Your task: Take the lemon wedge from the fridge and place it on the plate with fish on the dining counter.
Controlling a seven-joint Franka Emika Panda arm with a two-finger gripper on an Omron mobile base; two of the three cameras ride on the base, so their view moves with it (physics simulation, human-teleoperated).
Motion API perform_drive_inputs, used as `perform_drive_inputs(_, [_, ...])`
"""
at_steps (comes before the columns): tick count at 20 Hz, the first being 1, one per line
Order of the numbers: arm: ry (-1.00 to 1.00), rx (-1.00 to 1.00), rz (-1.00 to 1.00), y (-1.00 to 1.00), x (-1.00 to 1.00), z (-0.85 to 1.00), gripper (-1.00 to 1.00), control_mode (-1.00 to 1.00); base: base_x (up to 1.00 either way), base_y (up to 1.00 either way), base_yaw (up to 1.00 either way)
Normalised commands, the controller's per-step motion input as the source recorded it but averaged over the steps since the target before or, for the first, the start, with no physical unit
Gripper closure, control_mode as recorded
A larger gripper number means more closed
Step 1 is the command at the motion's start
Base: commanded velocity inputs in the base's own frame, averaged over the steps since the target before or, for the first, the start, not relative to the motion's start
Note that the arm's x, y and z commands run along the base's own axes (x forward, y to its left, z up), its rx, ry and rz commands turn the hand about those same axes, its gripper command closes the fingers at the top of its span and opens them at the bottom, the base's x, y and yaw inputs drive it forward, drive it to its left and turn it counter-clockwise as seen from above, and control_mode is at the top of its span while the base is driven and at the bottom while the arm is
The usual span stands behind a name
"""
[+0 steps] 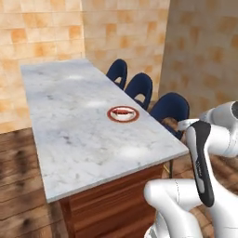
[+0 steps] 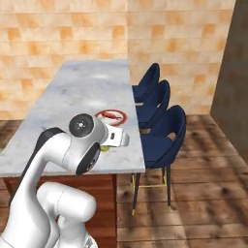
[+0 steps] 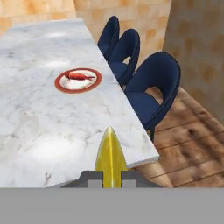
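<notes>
Pincer [image 3: 112,176] clamped tight on the lemon wedge [image 3: 111,153], short of dining counter [image 3: 39,109].

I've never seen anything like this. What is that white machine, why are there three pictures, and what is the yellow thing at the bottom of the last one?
It is a white robot arm on a driving base, in a simulated kitchen. Two pictures come from cameras on the base, behind the arm to its left and right. The third looks along its gripper, which is shut on a lemon wedge. Ahead is the marble dining counter with blue chairs beside it. On it sits a red-rimmed plate with fish.
</notes>
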Motion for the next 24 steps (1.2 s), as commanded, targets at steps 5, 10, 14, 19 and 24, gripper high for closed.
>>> perform_drive_inputs(5, [0.0,0.0,0.0,0.0,0.0,0.0,1.0,1.0,0.86,-0.31,0.51])
perform_drive_inputs(10, [0.0,0.0,0.0,0.0,0.0,0.0,1.0,1.0,0.84,-0.01,0.32])
perform_drive_inputs(14, [0.0,0.0,0.0,0.0,0.0,0.0,1.0,1.0,0.73,0.0,0.01])
perform_drive_inputs(19, [0.02,0.0,0.0,0.08,0.6,-0.09,1.0,-1.0,0.4,0.01,0.0])
perform_drive_inputs(24, [0.1,-0.01,0.0,0.05,1.0,-0.21,1.0,-1.0,0.0,0.0,0.0])
